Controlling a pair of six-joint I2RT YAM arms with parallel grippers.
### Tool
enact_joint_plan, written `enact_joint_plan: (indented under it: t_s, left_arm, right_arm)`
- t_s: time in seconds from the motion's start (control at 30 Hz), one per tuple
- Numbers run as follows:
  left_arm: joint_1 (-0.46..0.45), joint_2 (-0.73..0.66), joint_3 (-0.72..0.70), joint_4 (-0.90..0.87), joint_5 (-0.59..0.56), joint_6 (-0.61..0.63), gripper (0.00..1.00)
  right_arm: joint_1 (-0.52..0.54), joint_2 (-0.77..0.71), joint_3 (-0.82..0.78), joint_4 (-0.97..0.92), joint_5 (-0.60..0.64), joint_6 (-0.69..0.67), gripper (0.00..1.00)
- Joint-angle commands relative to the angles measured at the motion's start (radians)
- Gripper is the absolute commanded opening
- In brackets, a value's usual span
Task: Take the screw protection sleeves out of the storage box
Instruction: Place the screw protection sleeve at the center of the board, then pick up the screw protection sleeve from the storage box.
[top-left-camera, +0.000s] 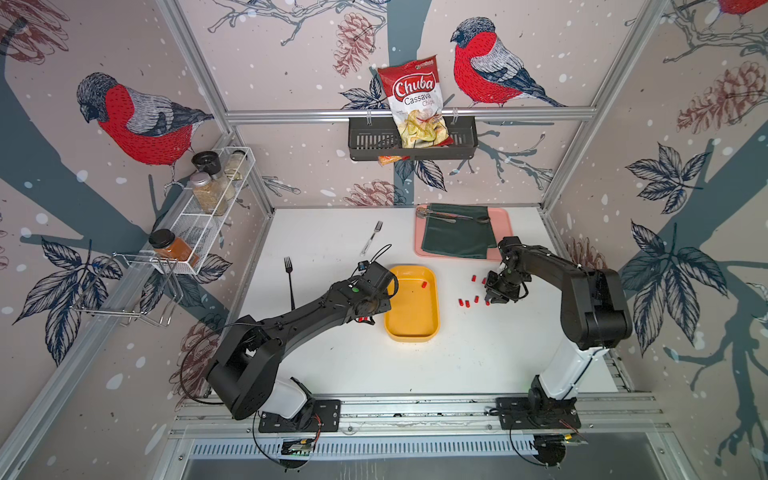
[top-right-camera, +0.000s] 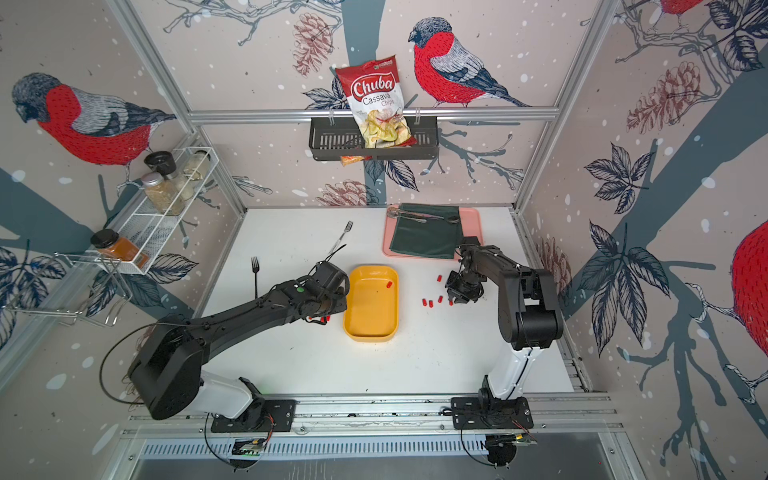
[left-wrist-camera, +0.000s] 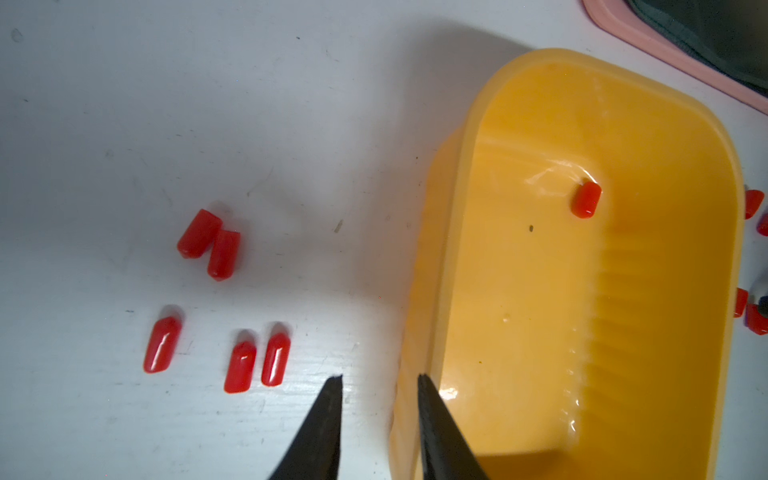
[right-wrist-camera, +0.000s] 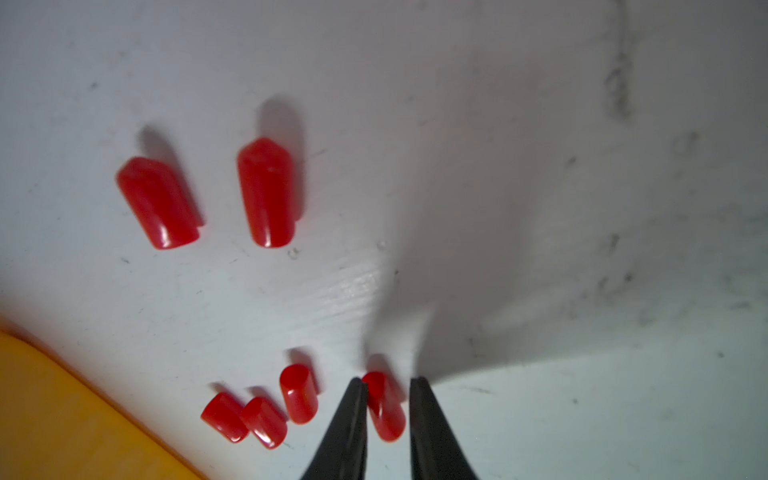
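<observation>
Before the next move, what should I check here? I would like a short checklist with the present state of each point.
1. Storage box emptied: not ok, one sleeve remains inside.
2. Right hand jaws apart: ok.
3. Nearest sleeve free of its jaws: cannot tell.
4. Left hand empty: ok, open at the box's rim.
5. Other sleeves lying on the table: ok.
</observation>
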Motion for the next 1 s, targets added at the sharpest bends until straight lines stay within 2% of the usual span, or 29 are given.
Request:
enact_joint_plan:
  t_s: [0.0,0.27,0.43,0.57,0.7,0.97]
  left_arm:
    - [0.001,-0.002,0.007,0.002,0.014,0.009,0.33]
    - [-0.002,-0.028,0.067,-0.03,0.008,0.022,0.34]
    - [-0.016,-0.018,0.147,0.04,0.068,0.069,0.38]
    - [-0.054,0.084,0.221,0.132,0.159,0.112,0.4]
    - [-0.077,0.217,0.28,0.189,0.203,0.121,0.39]
    - [-0.063,0.427,0.388,0.234,0.184,0.126,0.36]
  right_arm:
    - [-0.002,-0.021,0.019,-0.021,0.022,0.01,0.32]
    - [0.011,-0.087,0.089,-0.08,0.013,0.014,0.35]
    - [0.11,-0.106,0.151,-0.085,-0.018,0.054,0.36]
    - [0.207,-0.063,0.187,-0.052,-0.06,0.107,0.36]
    - [0.238,-0.017,0.192,-0.007,-0.084,0.145,0.36]
    - [0.253,0.073,0.227,0.02,-0.114,0.148,0.34]
